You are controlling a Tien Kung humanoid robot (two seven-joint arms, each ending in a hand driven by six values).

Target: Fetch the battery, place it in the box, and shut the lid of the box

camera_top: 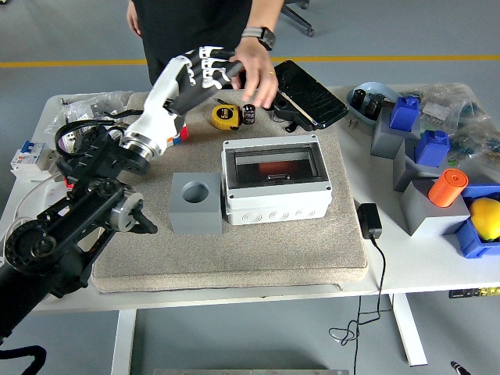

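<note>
The white junction box point(276, 205) sits mid-mat with its clear-windowed lid point(273, 164) down flat; something orange-red shows through the window. My left hand point(201, 69) is raised well above the table's back left, away from the box, with its fingers relaxed and holding nothing. A small dark cylinder, which may be a battery point(249, 114), stands behind the box. The person's hand point(255, 72) hovers just above it. My right arm does not show.
A grey block with a round hole point(194, 203) stands left of the box. Behind are a yellow tape measure point(224, 116) and a flat black case point(310, 94). A power adapter point(369, 220), grey and blue blocks, an orange cylinder point(448, 187) and a yellow ball point(486, 217) fill the right.
</note>
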